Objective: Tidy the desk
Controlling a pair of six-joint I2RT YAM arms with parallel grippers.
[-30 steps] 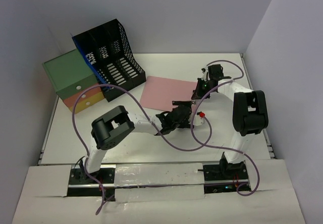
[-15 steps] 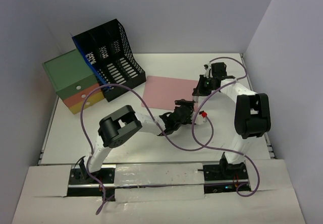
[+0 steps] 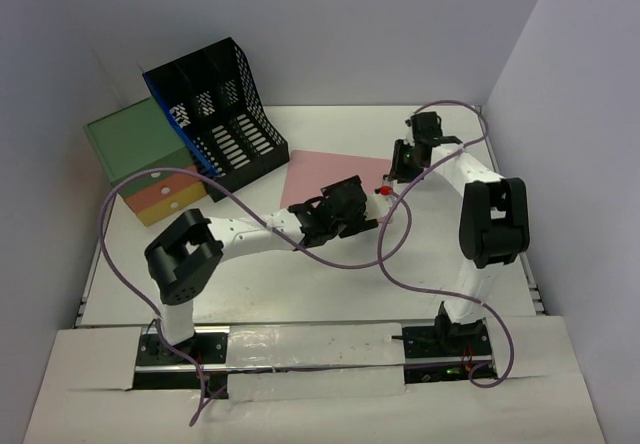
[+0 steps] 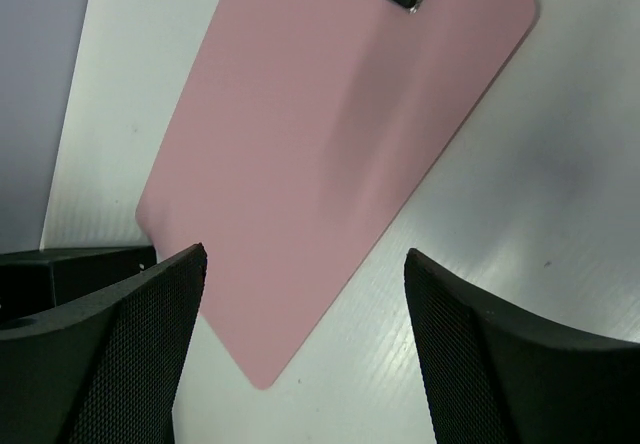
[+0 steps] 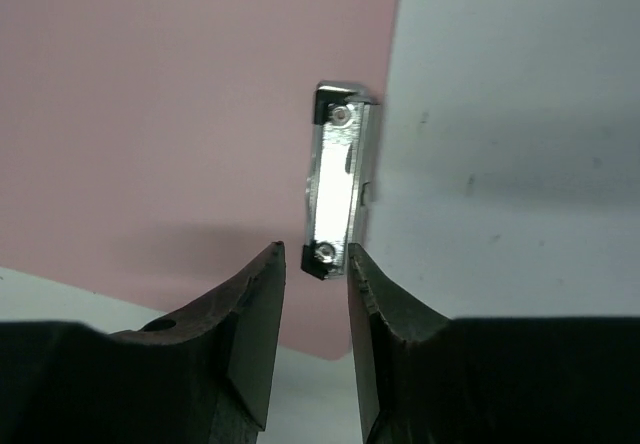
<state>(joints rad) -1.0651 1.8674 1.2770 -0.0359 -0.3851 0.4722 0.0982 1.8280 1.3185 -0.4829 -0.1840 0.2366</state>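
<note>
we're seeing the pink rectangular plastic clipboard [image 4: 320, 144] lying flat mid-way across the large white matte desk [image 3: 280, 294], which is filling the floor between the pale lilac walls [image 3: 560, 114].

right gripper [image 5: 315, 254]: jaws are sitting narrow, and the end of the silver metal clip [image 5: 333, 179] is right at their mouth. we cannot tell if they're touching it.

left gripper [image 4: 302, 264]: jaws are spread wide and holding nothing, hovering over the board's near corner.

risks we're flagging:
- a shallow bite on the clip end is likely slipping off
- a flat board is giving the fingers no edge to get under
- both wrists are crowding one board, so they could clash
- the purple cables [image 3: 385, 264] are draping low and could snag

room: the board's far-left corner is sitting just beside the black mesh file rack [image 3: 225, 114]. we're judging the near and right sides the freer way out.
</note>
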